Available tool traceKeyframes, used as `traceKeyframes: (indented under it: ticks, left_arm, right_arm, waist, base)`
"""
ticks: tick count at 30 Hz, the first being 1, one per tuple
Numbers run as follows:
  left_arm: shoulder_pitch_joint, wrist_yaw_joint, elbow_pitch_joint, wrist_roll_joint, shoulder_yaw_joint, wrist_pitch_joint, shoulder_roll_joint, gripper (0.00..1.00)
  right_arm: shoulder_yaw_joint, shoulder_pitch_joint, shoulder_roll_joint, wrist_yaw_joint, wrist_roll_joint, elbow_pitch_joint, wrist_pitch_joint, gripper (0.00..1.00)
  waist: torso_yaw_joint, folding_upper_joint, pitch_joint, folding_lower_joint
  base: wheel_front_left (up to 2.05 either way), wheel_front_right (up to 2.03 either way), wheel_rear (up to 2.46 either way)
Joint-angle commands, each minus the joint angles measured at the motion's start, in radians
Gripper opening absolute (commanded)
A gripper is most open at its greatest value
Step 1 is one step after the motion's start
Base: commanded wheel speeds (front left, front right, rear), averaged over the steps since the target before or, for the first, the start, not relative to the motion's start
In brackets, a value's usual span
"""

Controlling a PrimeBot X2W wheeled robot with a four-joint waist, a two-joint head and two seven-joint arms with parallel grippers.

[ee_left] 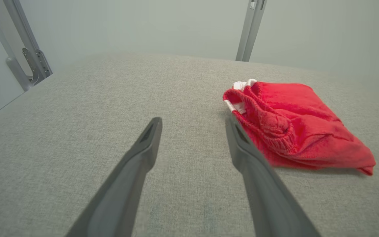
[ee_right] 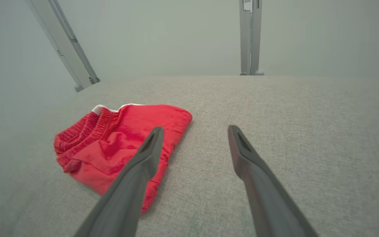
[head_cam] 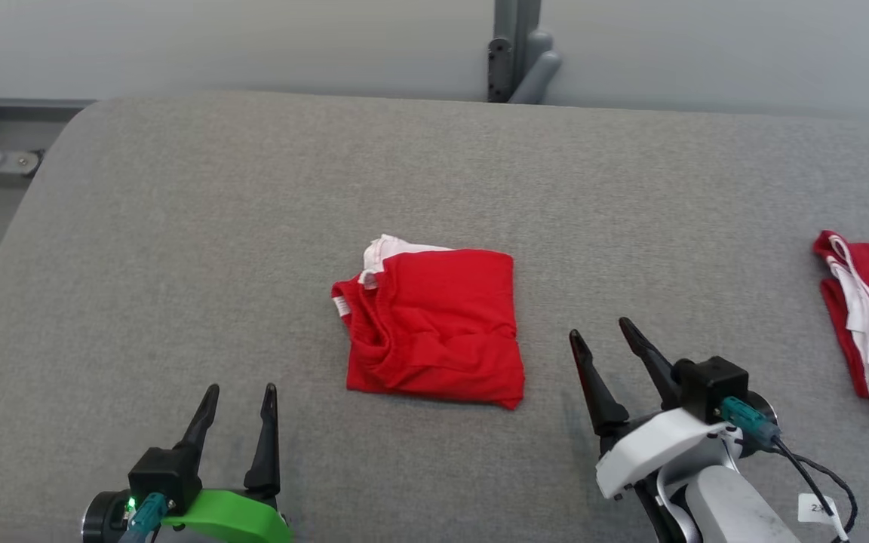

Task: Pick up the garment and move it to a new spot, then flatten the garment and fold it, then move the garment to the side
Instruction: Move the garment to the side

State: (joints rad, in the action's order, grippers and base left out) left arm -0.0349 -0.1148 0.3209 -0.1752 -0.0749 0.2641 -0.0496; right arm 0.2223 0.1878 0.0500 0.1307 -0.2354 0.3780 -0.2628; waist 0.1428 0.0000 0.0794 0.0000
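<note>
Head above, wrists low, sharing garment (head_cam: pixel 434 332)

Bright, soft, even light; the garment (head_cam: pixel 434 324) casts only a thin shadow at its near edge. Both wrist views blur their near fingers (ee_left: pixel 123 184); backgrounds look hazy.

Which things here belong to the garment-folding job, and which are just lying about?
Job: folded red garment in the middle; left claw; right claw, both open.
Lying about: second red garment at the right edge; metal post behind the table.
</note>
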Motion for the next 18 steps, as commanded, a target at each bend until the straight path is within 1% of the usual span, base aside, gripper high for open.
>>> traceKeyframes:
  ticks: [1,2,3,4,6,10,11,13,14,18]
  left_arm:
    - [-0.012,-0.004,0.003,-0.004,-0.009,-0.001,-0.003,1.00]
    - [-0.013,-0.006,0.004,-0.004,-0.015,-0.001,-0.002,1.00]
    - [-0.013,-0.006,0.004,-0.004,-0.015,-0.001,-0.002,1.00]
    - [-0.015,-0.007,0.006,-0.002,-0.022,-0.001,-0.002,1.00]
    - [-0.018,-0.006,0.006,-0.003,-0.030,-0.001,-0.003,1.00]
    - [-0.019,-0.008,0.001,-0.006,-0.033,-0.001,-0.002,1.00]
    - [-0.022,-0.007,0.000,-0.007,-0.034,-0.001,-0.002,1.00]
    - [-0.027,-0.008,-0.001,-0.014,-0.035,-0.001,-0.002,1.00]
    - [-0.031,-0.008,-0.003,-0.020,-0.039,-0.001,-0.002,1.00]
    - [-0.043,-0.004,-0.003,-0.029,-0.041,-0.001,-0.002,1.00]
  right_arm:
    - [0.006,0.021,0.003,0.000,-0.006,0.027,-0.002,1.00]
    - [0.014,0.040,0.004,0.000,-0.013,0.045,-0.002,1.00]
    - [0.014,0.040,0.004,0.000,-0.013,0.045,-0.002,1.00]
    - [0.012,0.056,0.004,0.000,-0.023,0.067,-0.002,1.00]
    - [0.012,0.088,0.004,0.000,-0.038,0.121,-0.002,1.00]
    - [0.007,0.148,0.004,0.000,-0.081,0.249,-0.002,1.00]
    - [0.005,0.167,0.004,0.000,-0.099,0.270,-0.002,1.00]
    - [0.000,0.195,0.004,0.000,-0.099,0.325,-0.002,1.00]
    - [-0.005,0.222,0.004,0.000,-0.109,0.368,-0.002,1.00]
    - [-0.027,0.269,0.004,-0.001,-0.118,0.475,0.001,1.00]
  waist:
    - [0.123,0.0000,0.067,0.0000]
    - [0.143,0.0000,0.071,0.0000]
    - [0.143,0.0000,0.071,0.0000]
    - [0.163,0.0000,0.075,0.0000]
    - [0.198,0.0000,0.085,0.0000]
    - [0.244,0.0000,0.102,0.0000]
    - [0.251,0.0000,0.107,0.0000]
    - [0.263,0.0000,0.117,0.0000]
    - [0.270,0.0000,0.128,0.0000]
    - [0.274,0.0000,0.142,0.0000]
  base:
    - [0.00,0.00,0.00]
    - [0.00,0.00,0.00]
    - [0.00,0.00,0.00]
    - [0.00,0.00,0.00]
    - [0.00,0.00,0.00]
    - [0.00,0.00,0.00]
    - [0.00,0.00,0.00]
    - [0.00,0.00,0.00]
    - [0.00,0.00,0.00]
    - [0.00,0.00,0.00]
